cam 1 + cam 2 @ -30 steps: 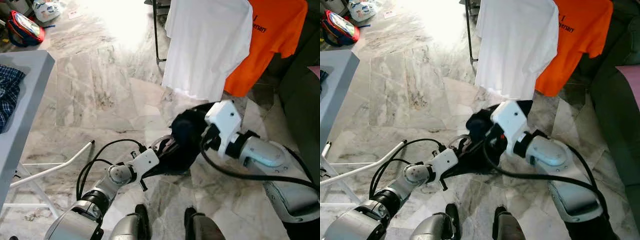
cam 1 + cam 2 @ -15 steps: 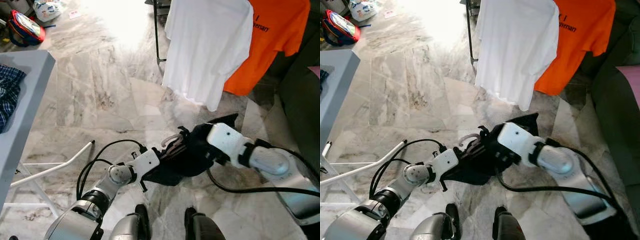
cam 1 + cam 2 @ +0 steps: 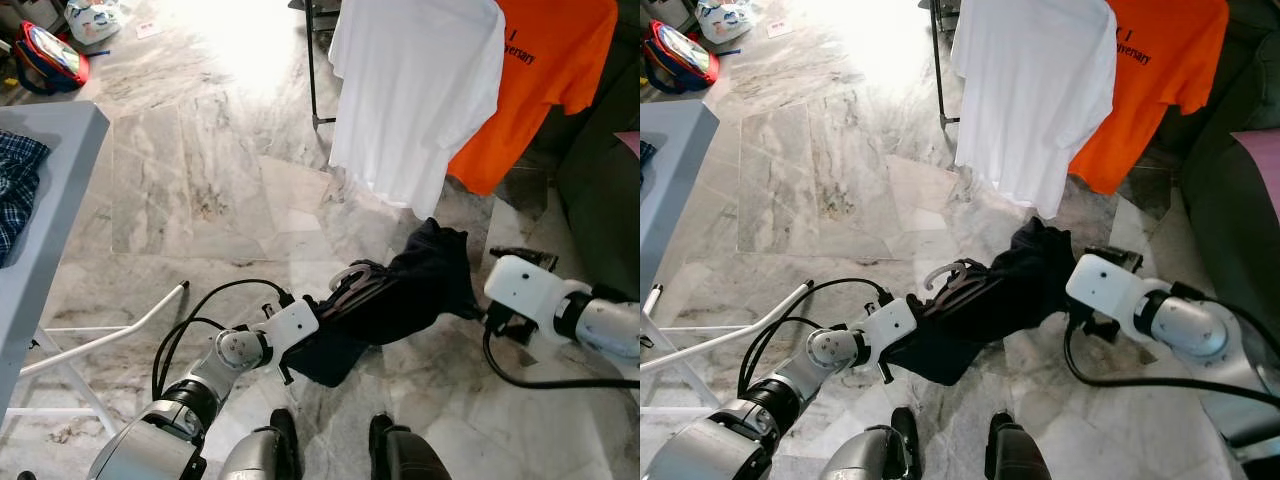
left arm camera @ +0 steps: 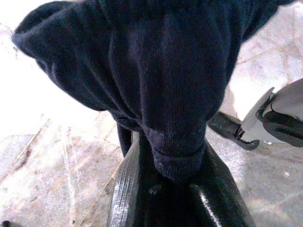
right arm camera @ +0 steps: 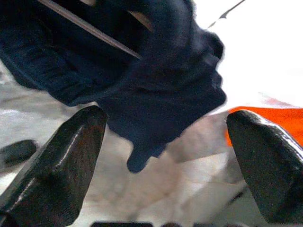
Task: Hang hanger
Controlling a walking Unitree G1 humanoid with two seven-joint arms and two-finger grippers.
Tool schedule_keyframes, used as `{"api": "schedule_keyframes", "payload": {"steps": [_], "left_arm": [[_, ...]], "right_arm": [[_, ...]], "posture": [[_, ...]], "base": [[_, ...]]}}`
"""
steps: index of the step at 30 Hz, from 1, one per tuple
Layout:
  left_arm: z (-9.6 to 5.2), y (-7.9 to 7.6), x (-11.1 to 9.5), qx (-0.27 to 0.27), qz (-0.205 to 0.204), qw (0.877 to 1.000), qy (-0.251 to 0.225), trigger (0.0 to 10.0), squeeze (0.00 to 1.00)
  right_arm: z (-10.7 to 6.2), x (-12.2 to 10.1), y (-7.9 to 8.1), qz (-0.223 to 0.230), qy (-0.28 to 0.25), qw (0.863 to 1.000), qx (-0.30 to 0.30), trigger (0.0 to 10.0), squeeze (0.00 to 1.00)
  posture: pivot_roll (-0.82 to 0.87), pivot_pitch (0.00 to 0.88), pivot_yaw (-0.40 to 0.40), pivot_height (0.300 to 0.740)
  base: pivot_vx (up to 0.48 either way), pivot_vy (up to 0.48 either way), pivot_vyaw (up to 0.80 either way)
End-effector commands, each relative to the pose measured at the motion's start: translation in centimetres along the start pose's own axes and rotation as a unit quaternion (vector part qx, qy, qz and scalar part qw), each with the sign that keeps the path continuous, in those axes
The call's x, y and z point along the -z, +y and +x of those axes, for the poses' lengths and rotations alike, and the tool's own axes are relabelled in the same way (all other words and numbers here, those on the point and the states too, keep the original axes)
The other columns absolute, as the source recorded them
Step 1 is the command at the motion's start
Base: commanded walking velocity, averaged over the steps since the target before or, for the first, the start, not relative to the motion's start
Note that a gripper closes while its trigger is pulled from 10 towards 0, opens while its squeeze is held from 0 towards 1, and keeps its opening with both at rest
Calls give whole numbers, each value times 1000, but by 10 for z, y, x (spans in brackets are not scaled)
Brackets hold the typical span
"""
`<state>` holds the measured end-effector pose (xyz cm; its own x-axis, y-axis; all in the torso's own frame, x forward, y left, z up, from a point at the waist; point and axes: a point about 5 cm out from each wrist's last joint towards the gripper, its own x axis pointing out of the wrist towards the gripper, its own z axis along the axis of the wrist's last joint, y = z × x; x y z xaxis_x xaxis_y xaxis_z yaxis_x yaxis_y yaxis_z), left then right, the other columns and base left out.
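Left gripper (image 4: pixel 170 189), fingers clamped on dark garment (image 3: pixel 400 295) w/ hanger (image 3: pixel 345 280) inside, held low above floor (image 3: pixel 200 180); long axis runs toward right gripper (image 5: pixel 165 156), fingers spread, empty, just beside garment's far end. Rack w/ white shirt (image 3: pixel 415 95) lies ahead.

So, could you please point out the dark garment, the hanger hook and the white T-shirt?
dark garment (image 3: pixel 400 295), left eye view, middle of the bunched cloth.
hanger hook (image 3: pixel 940 270), right eye view, top of the curved hook.
white T-shirt (image 3: pixel 415 95), left eye view, chest area.

Dark garment (image 3: pixel 400 300): matt knitted cloth; floor (image 3: pixel 200 180): glossy veined marble; white shirt (image 3: pixel 420 90): smooth cloth.
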<state>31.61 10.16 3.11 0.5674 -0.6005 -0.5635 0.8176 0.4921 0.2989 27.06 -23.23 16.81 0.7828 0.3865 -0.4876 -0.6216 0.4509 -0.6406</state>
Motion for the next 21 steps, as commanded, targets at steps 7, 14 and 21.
{"api": "schedule_keyframes", "payload": {"steps": [7, 14, 21], "left_arm": [[-1, 0, 1, -1, -2, 1000, -5, 0, 0], [-2, 4, -5, -6, 1, 1000, -26, 0, 0], [-5, 8, -11, 11, 22, 998, -50, 0, 0]], "right_arm": [[-9, -21, 15, 64, -78, 993, -65, 10000, 1000], [-20, -27, 14, 77, -96, 989, -79, 10000, 1000], [-38, -3, 4, 63, -41, 994, -73, 10000, 1000]], "posture": [[-173, 286, 90, 740], [-175, 289, 88, 740], [-178, 294, 87, 740]], "base": [[0, 0, 0], [0, 0, 0], [0, 0, 0]]}}
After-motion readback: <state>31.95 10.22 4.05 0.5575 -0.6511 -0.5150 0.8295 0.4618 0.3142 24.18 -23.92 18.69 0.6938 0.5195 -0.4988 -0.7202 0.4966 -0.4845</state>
